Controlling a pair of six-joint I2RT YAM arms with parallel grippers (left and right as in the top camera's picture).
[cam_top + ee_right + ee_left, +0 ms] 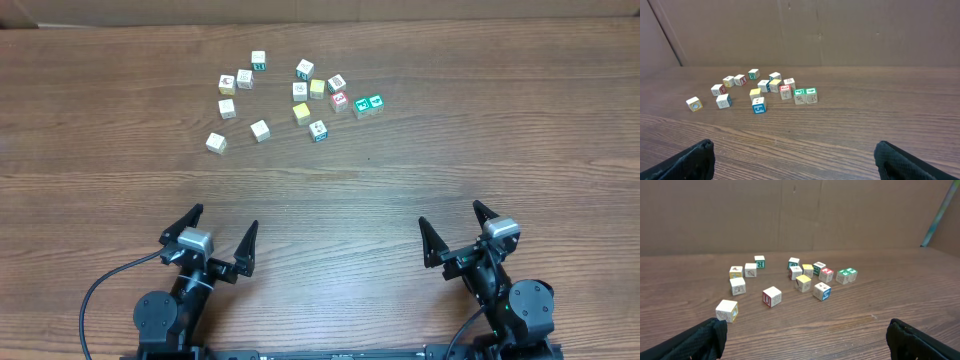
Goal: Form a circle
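I see a wood-grain table (330,200) with picture cubes (299,90) scattered at its far side, a plain brown wall (800,215) behind. My left gripper (224,218) and right gripper (450,214) both gape, empty.

Robot lab setup: wood-grain table (330,190) against cardboard backdrop (840,215).

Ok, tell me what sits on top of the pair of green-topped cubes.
Nothing: the green-topped cubes show bare tops. They rest on the table; their undersides are hidden.
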